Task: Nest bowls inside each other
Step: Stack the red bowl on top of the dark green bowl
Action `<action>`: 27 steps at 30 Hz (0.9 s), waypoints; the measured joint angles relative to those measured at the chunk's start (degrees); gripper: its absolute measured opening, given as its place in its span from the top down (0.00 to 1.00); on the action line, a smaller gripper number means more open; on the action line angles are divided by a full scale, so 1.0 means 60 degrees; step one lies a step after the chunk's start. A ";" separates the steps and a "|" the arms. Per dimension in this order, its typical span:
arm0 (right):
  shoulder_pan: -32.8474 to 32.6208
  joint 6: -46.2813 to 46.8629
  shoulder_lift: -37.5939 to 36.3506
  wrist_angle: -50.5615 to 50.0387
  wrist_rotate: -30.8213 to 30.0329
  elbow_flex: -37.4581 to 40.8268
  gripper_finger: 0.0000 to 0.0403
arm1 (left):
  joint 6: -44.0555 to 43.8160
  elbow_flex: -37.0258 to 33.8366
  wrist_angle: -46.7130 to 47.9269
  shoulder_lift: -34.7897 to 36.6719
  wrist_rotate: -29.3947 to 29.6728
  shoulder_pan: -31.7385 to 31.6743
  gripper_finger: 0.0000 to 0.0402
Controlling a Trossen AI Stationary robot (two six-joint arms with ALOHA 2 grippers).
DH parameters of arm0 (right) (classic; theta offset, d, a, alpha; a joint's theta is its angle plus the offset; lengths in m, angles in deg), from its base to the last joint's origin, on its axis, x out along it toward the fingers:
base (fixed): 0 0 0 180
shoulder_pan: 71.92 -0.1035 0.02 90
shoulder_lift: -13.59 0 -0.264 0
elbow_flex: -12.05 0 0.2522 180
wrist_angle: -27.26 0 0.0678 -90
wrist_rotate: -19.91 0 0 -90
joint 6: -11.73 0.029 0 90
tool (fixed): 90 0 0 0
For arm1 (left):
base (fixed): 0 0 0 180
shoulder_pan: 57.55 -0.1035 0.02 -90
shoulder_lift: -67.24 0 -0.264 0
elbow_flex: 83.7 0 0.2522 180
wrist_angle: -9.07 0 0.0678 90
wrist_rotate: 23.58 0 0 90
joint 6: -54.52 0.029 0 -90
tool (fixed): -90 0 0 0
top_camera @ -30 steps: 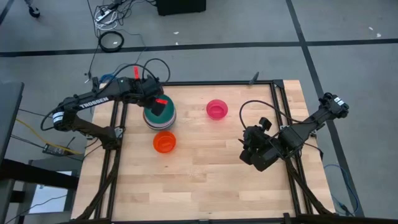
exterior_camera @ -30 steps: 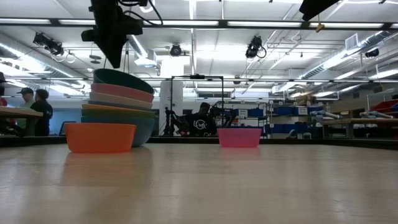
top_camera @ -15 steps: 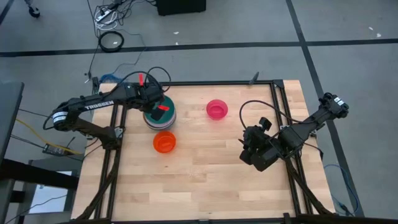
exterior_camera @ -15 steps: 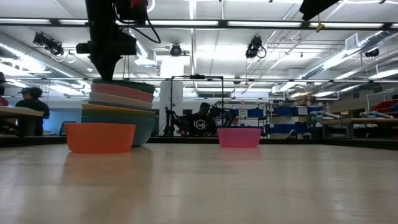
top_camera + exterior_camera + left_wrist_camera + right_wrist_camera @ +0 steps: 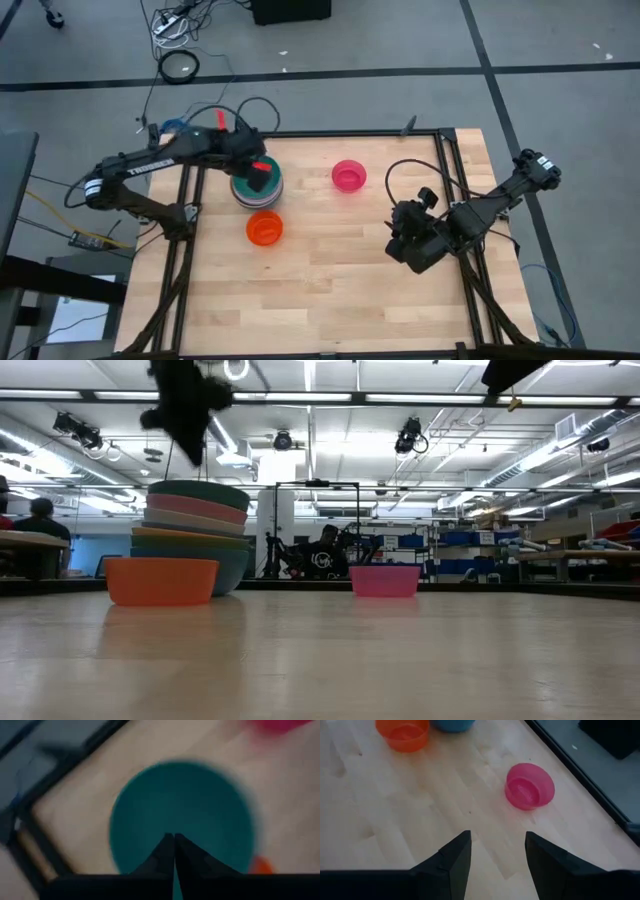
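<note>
The jaws of the left gripper (image 5: 259,178) are seen shut and empty above the teal bowl (image 5: 182,815) topping the stack of bowls (image 5: 190,538). Beside the stack sit an orange bowl (image 5: 264,229) and, farther off, a pink bowl (image 5: 529,786). The right gripper (image 5: 495,855) is kept partly open over the table (image 5: 340,290).

We see two dark, slender jointed arms. The left arm (image 5: 150,168) carries white TROSSEN lettering along its link, red patches near its wrist and black cables looping above it. The right arm (image 5: 500,200) has a white marking at its far joint and a black cable arching over its bulky wrist. The right gripper's fingers (image 5: 452,857) are dark, tapered wedges.
</note>
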 joint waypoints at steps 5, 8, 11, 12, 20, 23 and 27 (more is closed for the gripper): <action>0.0923 0.0784 -0.0002 -0.0104 0.0617 0.1019 0.60 | 0.0734 0.1932 -0.0594 0.0692 -0.0012 0.1135 0.95; 0.2012 -0.0054 -0.0001 0.1512 0.1732 0.1889 0.61 | 0.1037 0.2721 -0.1137 0.1330 0.0200 0.1897 0.95; 0.3283 -0.1942 0.0016 0.4208 0.2860 0.2576 0.61 | 0.1080 0.2946 -0.1790 0.2108 0.0536 0.2533 0.95; 0.3747 -0.2548 0.0037 0.5188 0.3140 0.2735 0.61 | 0.1080 0.2946 -0.1925 0.2343 0.0612 0.2695 0.95; 0.7056 -0.4965 0.0890 0.7870 0.5160 0.2639 0.61 | 0.0898 0.2942 -0.1831 0.2929 0.1017 0.3164 0.95; 0.7671 -0.5512 0.1638 0.8520 0.6108 0.2639 0.61 | 0.0895 0.2924 -0.1498 0.2820 0.1085 0.3162 0.95; 0.7928 -0.5972 0.2634 0.8793 0.6587 0.2639 0.61 | 0.0882 0.2924 -0.1155 0.2685 0.1271 0.3161 0.95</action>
